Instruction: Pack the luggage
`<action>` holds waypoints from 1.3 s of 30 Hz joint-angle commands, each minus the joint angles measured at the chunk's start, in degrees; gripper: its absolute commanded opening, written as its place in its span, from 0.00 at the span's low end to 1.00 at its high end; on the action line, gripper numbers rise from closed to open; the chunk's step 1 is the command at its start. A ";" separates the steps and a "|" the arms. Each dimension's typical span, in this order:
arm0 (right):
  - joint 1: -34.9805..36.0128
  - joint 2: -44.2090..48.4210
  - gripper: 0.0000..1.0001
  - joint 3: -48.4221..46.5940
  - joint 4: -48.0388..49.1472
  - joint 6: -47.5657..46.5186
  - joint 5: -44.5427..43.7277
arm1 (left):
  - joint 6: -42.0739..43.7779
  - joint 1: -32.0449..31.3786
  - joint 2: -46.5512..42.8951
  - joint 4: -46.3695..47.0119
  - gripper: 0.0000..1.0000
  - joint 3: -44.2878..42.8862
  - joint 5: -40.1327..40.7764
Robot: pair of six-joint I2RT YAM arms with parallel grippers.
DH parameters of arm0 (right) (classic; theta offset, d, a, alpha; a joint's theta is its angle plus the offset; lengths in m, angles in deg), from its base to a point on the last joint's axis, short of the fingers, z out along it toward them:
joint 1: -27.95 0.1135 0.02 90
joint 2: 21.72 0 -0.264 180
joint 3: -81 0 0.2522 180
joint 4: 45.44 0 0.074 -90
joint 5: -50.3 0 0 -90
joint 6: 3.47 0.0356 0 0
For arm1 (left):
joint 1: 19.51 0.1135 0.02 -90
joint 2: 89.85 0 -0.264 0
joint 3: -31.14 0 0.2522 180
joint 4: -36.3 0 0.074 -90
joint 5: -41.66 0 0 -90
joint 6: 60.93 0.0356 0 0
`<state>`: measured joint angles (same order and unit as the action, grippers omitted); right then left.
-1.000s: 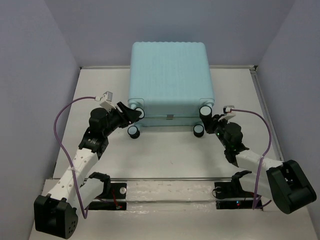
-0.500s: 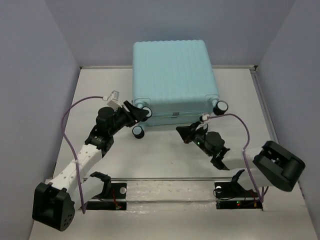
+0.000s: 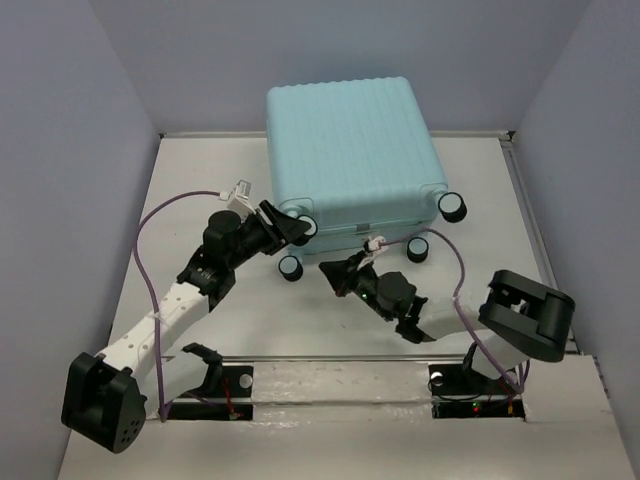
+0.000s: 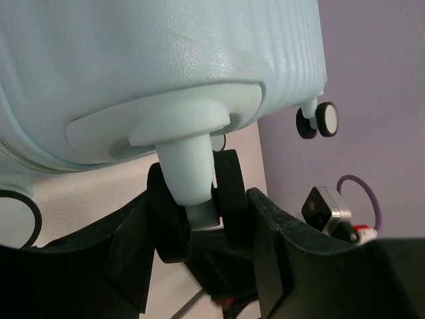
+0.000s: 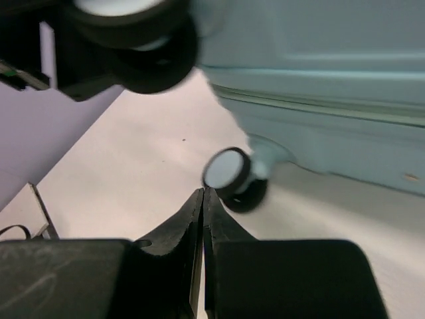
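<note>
The luggage (image 3: 350,150) is a closed pale mint suitcase lying at the back of the table, its wheeled end towards me and skewed. My left gripper (image 3: 297,228) is shut on its near-left spinner wheel (image 4: 192,212); the black fingers (image 4: 129,249) sit on both sides of the wheel below the mint stem. My right gripper (image 3: 330,272) is shut and empty, above the table in front of the suitcase. Its closed fingertips (image 5: 204,199) end just short of another wheel (image 5: 229,174), which is also in the top view (image 3: 290,267).
Two more wheels (image 3: 418,249) (image 3: 453,206) stick out at the suitcase's right end. Grey walls close in the white table (image 3: 200,180) at the left, right and back. A rail (image 3: 330,358) runs along the near edge by the arm bases.
The suitcase has swung, its wheeled end shifting right. My left gripper has followed, holding the wheel. My right arm has left the right-hand wheels and swept left to the front middle.
</note>
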<state>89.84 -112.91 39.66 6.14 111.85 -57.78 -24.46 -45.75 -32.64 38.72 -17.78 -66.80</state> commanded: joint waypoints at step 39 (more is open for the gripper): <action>-36.31 14.65 0.34 9.73 -2.26 -10.73 6.92 | 5.90 6.11 -10.01 11.24 0.06 -1.06 -7.82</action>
<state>54.15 -96.61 52.86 -7.54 102.71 -52.87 -21.01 -39.63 -37.23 34.48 -17.12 -68.26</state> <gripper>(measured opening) 0.353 0.603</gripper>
